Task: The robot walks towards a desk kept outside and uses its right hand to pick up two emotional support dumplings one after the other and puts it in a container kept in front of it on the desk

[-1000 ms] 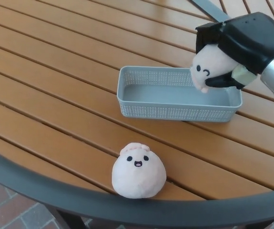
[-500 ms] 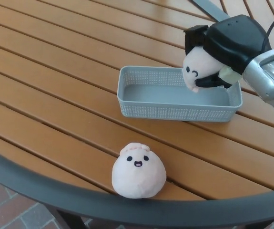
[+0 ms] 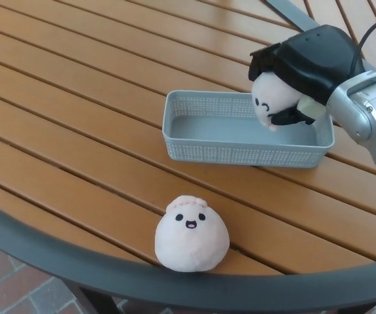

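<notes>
A: Black fingers [image 3: 286,118] of the right hand [image 3: 305,65] are clamped around the first dumpling [image 3: 273,98], hanging over the far right end of the grey container [image 3: 240,152].

B: And the second dumpling [image 3: 191,233]?

A: On the slatted wooden table [image 3: 76,111], near its dark rim, well apart from the container. The left hand isn't in view.

B: Risk?

A: The plush hangs close to the far wall. Let go there and it may catch the rim and roll outside.

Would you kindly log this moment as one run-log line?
right hand: shut on first dumpling, above container | second dumpling: on table near edge | container: empty
</notes>
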